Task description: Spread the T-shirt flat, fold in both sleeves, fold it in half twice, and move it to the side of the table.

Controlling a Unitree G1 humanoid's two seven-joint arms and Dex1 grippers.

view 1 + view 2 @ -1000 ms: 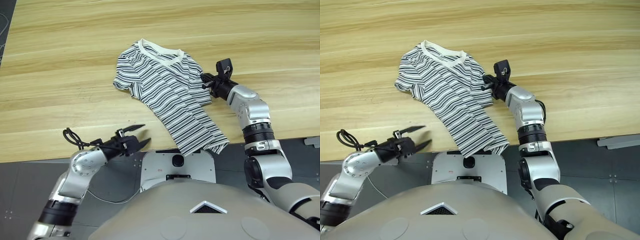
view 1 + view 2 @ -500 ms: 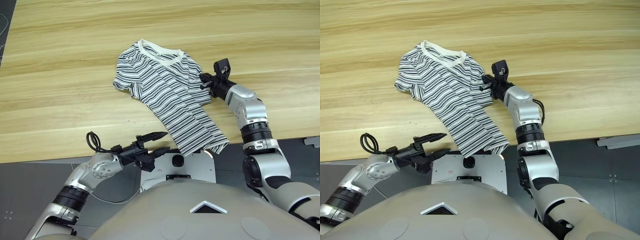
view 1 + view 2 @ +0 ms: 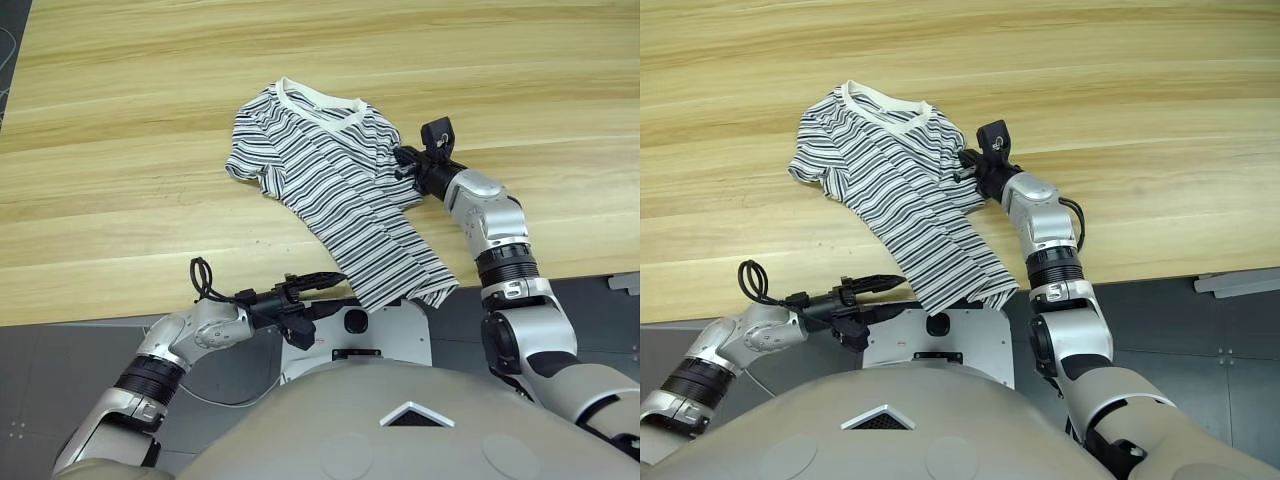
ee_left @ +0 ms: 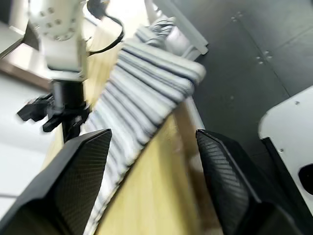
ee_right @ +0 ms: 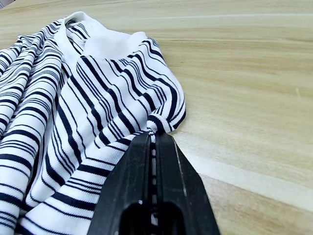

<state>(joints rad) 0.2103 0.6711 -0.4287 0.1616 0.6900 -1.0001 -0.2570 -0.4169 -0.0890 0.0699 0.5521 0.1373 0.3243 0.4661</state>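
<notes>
Diagonally across the wooden table (image 3: 120, 120) lies the black-and-white striped T-shirt (image 3: 335, 190), rumpled and not spread flat. Its white collar (image 3: 315, 100) points away from the robot, and its hem (image 3: 410, 285) hangs over the table's near edge. The sleeve on the robot's left (image 3: 245, 165) is bunched and lies on the wood beside the body of the shirt.

On the shirt's other side, the right gripper (image 3: 405, 163) rests low on the table at the shoulder. Its two black fingers (image 5: 142, 166) are pressed together on a small pinch of striped fabric, which puckers up where they meet. The wrist view shows cloth gathered between the tips, with bare wood just beside them.

Nearer the robot, the left gripper (image 3: 325, 290) hangs at the table's near edge, just to the left of the overhanging hem. Its fingers (image 4: 83, 171) are spread apart and hold nothing; between them the left wrist view shows the draped hem and the table's edge.
</notes>
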